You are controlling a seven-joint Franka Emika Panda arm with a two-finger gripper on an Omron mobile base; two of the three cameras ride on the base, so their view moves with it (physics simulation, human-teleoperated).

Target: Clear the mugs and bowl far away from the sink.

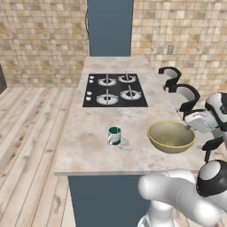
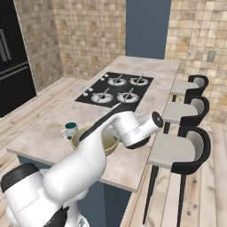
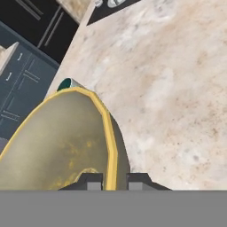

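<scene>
Gripping the bowl [image 3: 57, 142] by its rim: in the hand view the gripper [image 3: 111, 181] has one finger inside and one outside the yellowish edge, jaws nearly closed on that thin wall. So the claw is pinched on the bowl, nothing else in it.

Left to right in the left base view: wood floor, then the beige marble counter [image 1: 88, 133], the teal mug [image 1: 114, 135] standing upright on it, then the bowl [image 1: 171, 136] just right of it and apart from it, near the counter's right edge, with the gripper [image 1: 191, 126] on the bowl's far-right rim. Bowl looks roughly level; can't tell whether it's resting on the counter or lifted just off it.

Key relation: the grip is on the rim opposite the mug, so the mug sits across the bowl from the claw. Any sweep toward the left would push the bowl into it.

Behind: black stovetop [image 1: 116, 90] at the counter's far end. Stools [image 2: 186, 146] along the right side in the right base view. Tiled walls, dark fridge-like cabinet [image 2: 15, 57] at far left there.

Judgement: bowl is mid-relocation; teal mug not yet handled.
</scene>
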